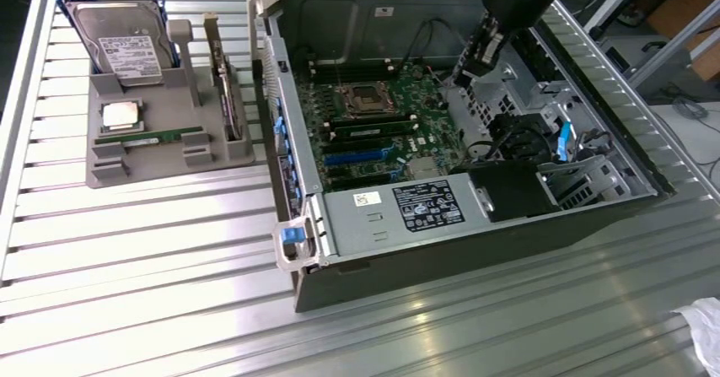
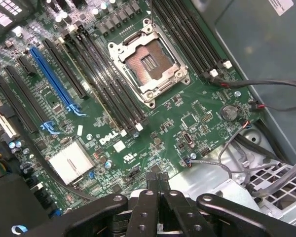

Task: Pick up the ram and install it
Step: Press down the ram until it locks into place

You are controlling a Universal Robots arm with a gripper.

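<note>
Gripper [image 2: 156, 178]: in the wrist view the two fingertips stand pressed together with no gap between them and nothing held; they hang above the lower edge of the motherboard [image 2: 153, 123], near the grey metal floor of the case.
Arm: in the exterior view the black arm [image 1: 512, 10] reaches down into the open computer case [image 1: 450, 124], toward the exterior view's right of the board.
RAM stick on the holder [image 1: 148, 135]: a long green stick lying flat in a slot of the grey parts holder [image 1: 169, 153], at the exterior view's left, well apart from the gripper.
RAM stick in the board [image 1: 372, 130]: a second long green stick with black chips sits seated in a memory slot, just below the CPU socket [image 1: 367, 99] as the exterior view shows it.
CPU socket: open and bare, its metal frame visible in the wrist view, flanked by black memory slots [image 2: 108, 84] on both sides.
CPU chip [image 1: 120, 115]: square, silver, resting on the holder just above the flat RAM stick.
Hard drive [image 1: 121, 44]: silver with a white label, standing at the back of the holder.
Power supply [image 1: 400, 212]: grey box with a label, at the near end of the case.
Table [image 1: 169, 293]: ribbed metal surface bearing holder and case.
</note>
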